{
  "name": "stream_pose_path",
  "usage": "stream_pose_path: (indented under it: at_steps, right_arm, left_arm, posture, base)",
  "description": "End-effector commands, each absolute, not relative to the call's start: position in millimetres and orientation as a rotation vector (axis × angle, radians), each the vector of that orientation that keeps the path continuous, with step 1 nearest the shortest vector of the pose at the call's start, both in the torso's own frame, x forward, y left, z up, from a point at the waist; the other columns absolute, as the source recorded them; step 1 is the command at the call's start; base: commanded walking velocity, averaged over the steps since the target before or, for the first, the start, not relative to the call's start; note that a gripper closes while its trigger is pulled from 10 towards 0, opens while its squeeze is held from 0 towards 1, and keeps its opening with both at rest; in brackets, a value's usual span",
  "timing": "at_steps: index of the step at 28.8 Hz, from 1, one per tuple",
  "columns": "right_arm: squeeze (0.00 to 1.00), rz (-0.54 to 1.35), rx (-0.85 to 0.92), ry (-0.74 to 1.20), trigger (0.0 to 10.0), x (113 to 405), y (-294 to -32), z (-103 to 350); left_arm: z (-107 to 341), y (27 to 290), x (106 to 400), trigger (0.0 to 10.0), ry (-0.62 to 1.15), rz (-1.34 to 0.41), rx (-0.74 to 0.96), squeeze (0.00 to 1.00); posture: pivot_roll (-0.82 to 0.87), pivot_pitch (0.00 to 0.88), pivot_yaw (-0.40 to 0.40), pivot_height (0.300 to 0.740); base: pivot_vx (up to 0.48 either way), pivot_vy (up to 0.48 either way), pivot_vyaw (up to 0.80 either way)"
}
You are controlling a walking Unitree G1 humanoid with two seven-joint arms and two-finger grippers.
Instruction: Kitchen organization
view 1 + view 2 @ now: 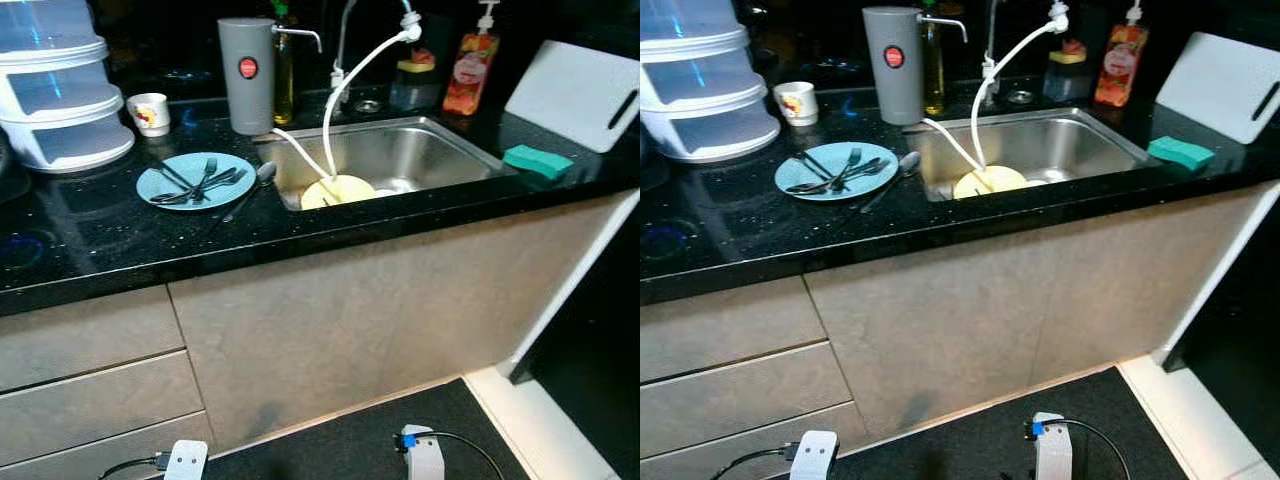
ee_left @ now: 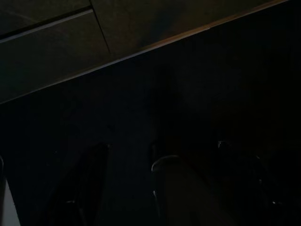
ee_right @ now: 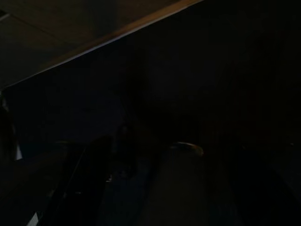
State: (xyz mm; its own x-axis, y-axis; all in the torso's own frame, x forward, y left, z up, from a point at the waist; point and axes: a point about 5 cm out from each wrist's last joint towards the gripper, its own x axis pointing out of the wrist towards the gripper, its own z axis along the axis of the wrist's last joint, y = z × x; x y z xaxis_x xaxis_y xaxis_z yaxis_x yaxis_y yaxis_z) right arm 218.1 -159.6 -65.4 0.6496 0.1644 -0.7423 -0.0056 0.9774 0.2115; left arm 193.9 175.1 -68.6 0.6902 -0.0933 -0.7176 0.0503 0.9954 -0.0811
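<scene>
Left wrist view: very dark; the left tool (image 2: 117, 188) hangs low over a dark floor, facing the cabinet front (image 2: 56, 52); whether its fingers stand apart or together, I cannot tell.
Right wrist view: equally dark; the right tool (image 3: 141, 188) hangs idle near the cabinet base; its fingers' state cannot be told.
Head views, low edge: two white wrist parts with cables, left arm (image 1: 185, 460) and right arm (image 1: 424, 455), above the dark floor mat (image 1: 340, 445).
Bench: black speckled bench (image 1: 120, 250) over grey drawers (image 1: 90, 380) and a grey cabinet door.
Sink: steel sink (image 1: 420, 150) set into the bench; inside it lies a pale yellow plate (image 1: 338, 190) at the near left, with a white hose (image 1: 345, 90) curving down onto it from the tap.
Blue plate: light blue plate (image 1: 195, 181) on the bench just left of the sink, holding dark forks (image 1: 205, 178) and other cutlery laid across it.
Spoon: a spoon (image 1: 262, 176) lies on the bench between blue plate and sink rim.
Grey canister: tall grey canister (image 1: 246, 75) with a red dot, behind the plate.
Cup: small white patterned cup (image 1: 149, 113), left of the canister.
Stacked containers: clear-and-white stacked tubs (image 1: 55, 85) at the far left; contents not discernible.
Right of sink: green sponge (image 1: 537, 160), white cutting board (image 1: 575, 95) leaning at the back, orange soap bottle (image 1: 471, 65).
</scene>
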Motion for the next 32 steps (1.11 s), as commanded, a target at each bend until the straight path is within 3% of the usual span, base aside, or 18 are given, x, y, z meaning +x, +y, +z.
stream_pose_path:
  at_steps: [1,6,21,32]
  right_arm:
    - [0.00,0.113,0.201,0.882,10.0,215,-157,-68]
    - [0.00,0.116,0.206,0.884,10.0,215,-156,-68]
    - [0.00,0.088,0.227,0.881,10.0,215,-157,-68]
    - [0.00,0.049,0.240,0.884,10.0,214,-160,-69]
  left_arm:
    - [-71,175,191,10.0,0.833,-0.067,-0.072,0.00]
    - [-74,174,188,10.0,0.870,-0.070,-0.103,0.00]
    - [-69,177,194,10.0,0.820,-0.101,0.010,0.00]
    - [-67,176,198,10.0,0.809,-0.107,0.017,0.00]
  posture:
    - [0.05,0.078,-0.015,0.740]
    - [0.05,0.074,-0.013,0.740]
    - [0.05,0.087,-0.012,0.740]
    - [0.06,0.088,-0.008,0.740]
  base:
    - [0.000,0.000,0.00]
    - [0.000,0.000,0.64]
    - [0.000,0.000,0.80]
    - [0.000,0.000,0.50]
